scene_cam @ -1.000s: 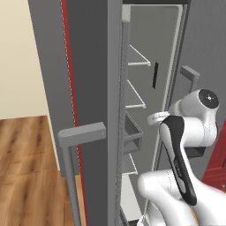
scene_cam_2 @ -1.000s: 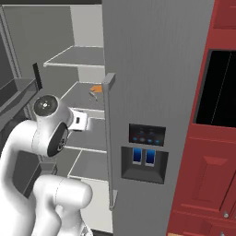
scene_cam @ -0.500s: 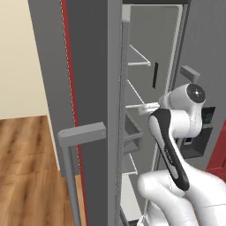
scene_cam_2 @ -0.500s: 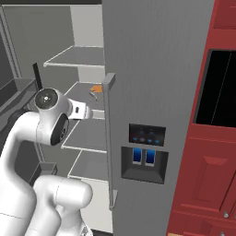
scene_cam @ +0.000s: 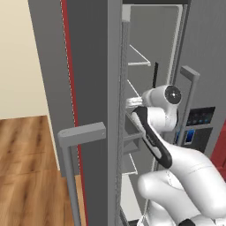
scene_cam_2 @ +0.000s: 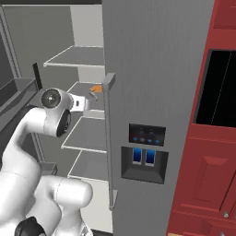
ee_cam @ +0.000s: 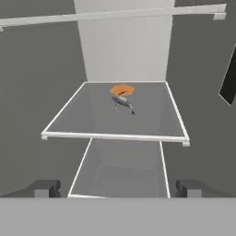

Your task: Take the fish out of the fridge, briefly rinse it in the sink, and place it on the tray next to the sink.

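The fridge (scene_cam_2: 152,69) stands with its left door (scene_cam: 90,79) swung open, showing white-edged glass shelves. A small silvery-grey fish (ee_cam: 123,104) lies on the middle shelf (ee_cam: 115,124), just in front of an orange item (ee_cam: 122,89); it also shows as a grey sliver (scene_cam_2: 91,95) in the right base view. My gripper (ee_cam: 117,189) is open, with nothing between its wide-set fingertips (ee_cam: 46,188). It hovers at the shelf's front edge, short of the fish. The hand (scene_cam: 132,102) (scene_cam_2: 84,102) reaches into the fridge compartment. The sink and the tray are out of view.
The open door's bar handle (scene_cam: 81,132) juts out at the left. The closed door's handle (scene_cam_2: 109,138) and dispenser panel (scene_cam_2: 145,152) are to the right of the arm. Dark red cabinets (scene_cam_2: 207,138) stand further right. Another shelf (ee_cam: 115,16) hangs above.
The arm has risen and stretched forward, carrying the hand up to the middle shelf's level and into the fridge. The jaws have stayed wide apart.
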